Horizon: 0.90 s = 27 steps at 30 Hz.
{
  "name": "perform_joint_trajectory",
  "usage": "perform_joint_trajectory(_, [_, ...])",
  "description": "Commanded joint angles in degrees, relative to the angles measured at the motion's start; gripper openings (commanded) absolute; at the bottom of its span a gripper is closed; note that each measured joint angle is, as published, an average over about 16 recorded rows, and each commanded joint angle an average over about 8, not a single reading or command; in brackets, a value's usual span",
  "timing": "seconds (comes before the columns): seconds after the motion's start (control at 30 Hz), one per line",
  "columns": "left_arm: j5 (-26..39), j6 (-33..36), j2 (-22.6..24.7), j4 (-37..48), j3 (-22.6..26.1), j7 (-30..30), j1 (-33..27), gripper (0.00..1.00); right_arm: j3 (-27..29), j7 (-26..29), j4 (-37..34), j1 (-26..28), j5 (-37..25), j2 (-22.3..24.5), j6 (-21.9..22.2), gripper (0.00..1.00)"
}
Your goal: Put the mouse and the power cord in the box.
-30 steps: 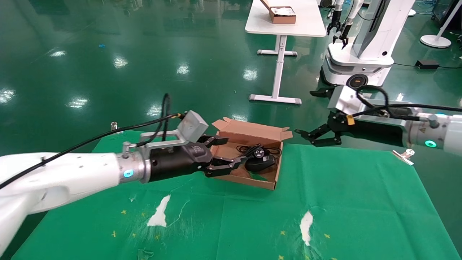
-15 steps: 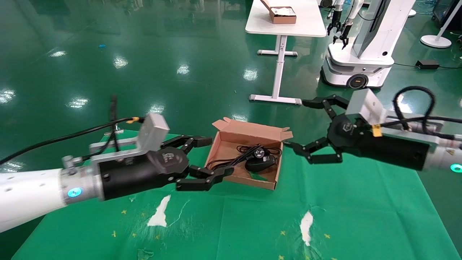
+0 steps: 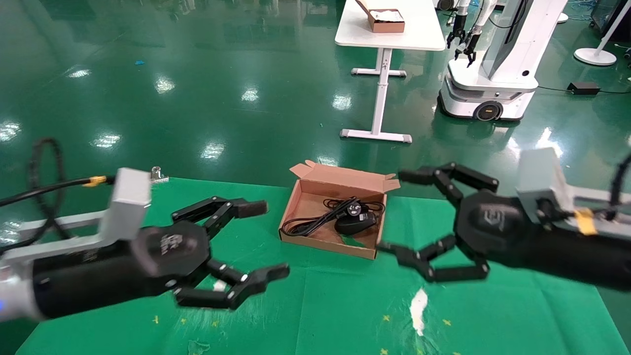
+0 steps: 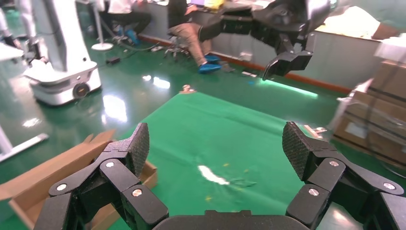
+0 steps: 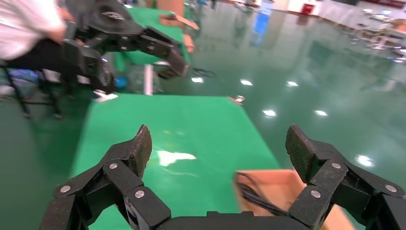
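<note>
The brown cardboard box (image 3: 301, 190) sits open on the green cloth at the table's far middle. Inside it lie the black mouse (image 3: 354, 224) and the looped power cord (image 3: 315, 223), whose plug rests by the mouse. My left gripper (image 3: 263, 239) hangs open and empty to the box's near left, well clear of it. On the box's near right, my right gripper (image 3: 400, 213) is also open and empty. In the right wrist view a corner of the box (image 5: 287, 184) with the cord (image 5: 256, 197) shows between the spread fingers (image 5: 139, 143). The left wrist view shows the box's edge (image 4: 57, 167).
The green cloth (image 3: 493, 315) has white worn patches (image 3: 418, 301) near the front. Metal clips (image 3: 158, 173) hold its far edge. Beyond the table stand a white table with a small cardboard box (image 3: 385, 20) and another white robot (image 3: 493, 64).
Both arms have drawn back from the box toward the near side, the left to the left and the right to the right. Mouse and cord stay in the box.
</note>
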Motion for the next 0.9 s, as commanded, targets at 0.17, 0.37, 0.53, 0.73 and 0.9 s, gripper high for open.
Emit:
perform_joint_trajectory(0.17, [-4.1,4.1,-4.4,-5.2,-3.0,-0.4,3.3,1.0,1.9,5.7,7.2,-4.7,4.3,2.9,-2.9,1.0])
perform_joint_trajectory(0.37, [-7.7,7.7,-8.4,-9.9,-5.7,-0.7,6.3,1.0,3.6,11.0,13.8,-9.1,8.2,5.5,-5.5,1.0])
perform_joint_trajectory(0.53, [-9.2,9.2,-10.1,-12.0,-6.7,-0.8,7.5,1.0,4.5,13.1,17.1,-11.3,10.3,6.9,-6.9,1.0])
perform_joint_trajectory(0.73, [-9.3,9.2,-10.1,-11.9,-6.8,-0.8,7.6,1.0,4.6,13.1,17.2,-11.5,10.5,7.0,-6.9,1.0])
perform_joint_trajectory(0.9, [-9.0,8.9,-9.8,-11.5,-6.6,-0.8,7.3,1.0,4.4,12.8,16.6,-11.0,10.1,6.7,-6.7,1.0])
